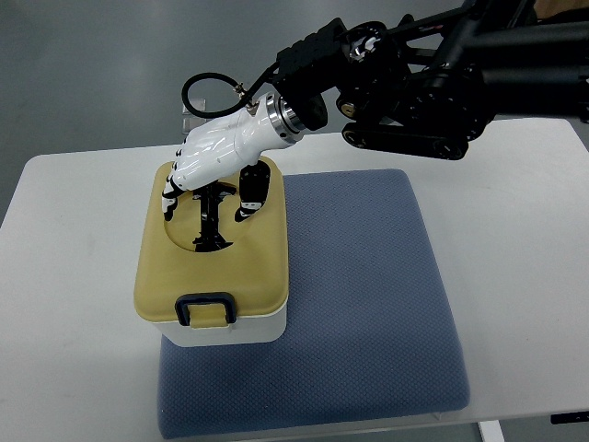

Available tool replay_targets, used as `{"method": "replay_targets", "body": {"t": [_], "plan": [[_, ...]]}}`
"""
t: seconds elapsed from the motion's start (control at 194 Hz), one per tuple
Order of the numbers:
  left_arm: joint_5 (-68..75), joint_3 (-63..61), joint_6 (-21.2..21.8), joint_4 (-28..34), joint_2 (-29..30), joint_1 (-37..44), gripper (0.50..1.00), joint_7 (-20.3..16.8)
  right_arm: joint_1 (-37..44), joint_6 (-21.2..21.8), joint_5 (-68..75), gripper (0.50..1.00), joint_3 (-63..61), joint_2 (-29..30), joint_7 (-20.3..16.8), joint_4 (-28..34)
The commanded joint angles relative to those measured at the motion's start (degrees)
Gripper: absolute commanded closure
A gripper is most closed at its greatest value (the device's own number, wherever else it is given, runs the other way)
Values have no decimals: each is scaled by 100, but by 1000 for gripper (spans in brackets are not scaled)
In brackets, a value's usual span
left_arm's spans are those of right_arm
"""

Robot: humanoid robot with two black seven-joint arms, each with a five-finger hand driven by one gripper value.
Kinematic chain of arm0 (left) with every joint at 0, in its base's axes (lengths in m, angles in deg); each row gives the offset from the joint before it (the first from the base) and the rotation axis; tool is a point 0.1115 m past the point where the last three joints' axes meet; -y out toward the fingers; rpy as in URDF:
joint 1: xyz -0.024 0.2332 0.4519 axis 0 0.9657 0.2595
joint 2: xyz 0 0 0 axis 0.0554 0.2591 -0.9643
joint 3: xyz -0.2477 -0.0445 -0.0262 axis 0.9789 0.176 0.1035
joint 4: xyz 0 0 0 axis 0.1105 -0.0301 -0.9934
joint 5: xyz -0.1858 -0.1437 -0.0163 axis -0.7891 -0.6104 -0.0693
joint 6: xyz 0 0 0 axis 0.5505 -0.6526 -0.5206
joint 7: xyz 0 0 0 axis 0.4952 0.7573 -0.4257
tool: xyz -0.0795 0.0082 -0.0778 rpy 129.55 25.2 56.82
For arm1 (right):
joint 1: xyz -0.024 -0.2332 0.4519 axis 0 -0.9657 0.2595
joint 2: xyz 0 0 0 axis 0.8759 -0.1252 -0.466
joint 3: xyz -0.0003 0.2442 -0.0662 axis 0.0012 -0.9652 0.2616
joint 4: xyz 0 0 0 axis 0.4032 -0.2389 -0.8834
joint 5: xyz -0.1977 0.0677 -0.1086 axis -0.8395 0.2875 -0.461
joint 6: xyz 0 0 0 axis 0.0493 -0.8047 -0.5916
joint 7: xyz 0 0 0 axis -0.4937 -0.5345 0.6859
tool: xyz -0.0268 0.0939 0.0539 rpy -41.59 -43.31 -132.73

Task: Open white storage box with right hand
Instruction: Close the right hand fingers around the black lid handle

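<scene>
Looking down at your work, you have a white table filling most of the view, with grey floor beyond its far edge. On the table lies a blue-grey mat. Take the mat as your reference for everything else.

The white storage box sits on the mat's left side, overhanging its left edge onto the bare table. Its tan lid is still on and lies flat. A black latch sits at the lid's near edge, toward the mat's near-left corner. A black handle lies in the oval recess on top of the lid.

Your right arm enters from the right edge, beyond the mat's far side, and reaches left across it. The right hand is white with dark fingertips and hangs over the far half of the lid, above the recess. Its fingers are loosely curled downward and spread, closing on nothing; whether they touch the lid or the handle, you cannot tell from this view.
</scene>
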Motion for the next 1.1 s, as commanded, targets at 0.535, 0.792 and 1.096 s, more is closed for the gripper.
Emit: {"method": "replay_targets", "body": {"t": [0.535, 0.792, 1.096], "plan": [[0, 0, 0, 0, 0, 5, 500, 0, 56, 33, 21, 852, 14, -49, 0, 113], [0, 0, 0, -9, 0, -4, 500, 0, 3, 15, 39, 938, -3, -5, 0, 122], [0, 0, 0, -9, 0, 5, 500, 0, 12, -11, 39, 1000, -47, -5, 0, 113]]}}
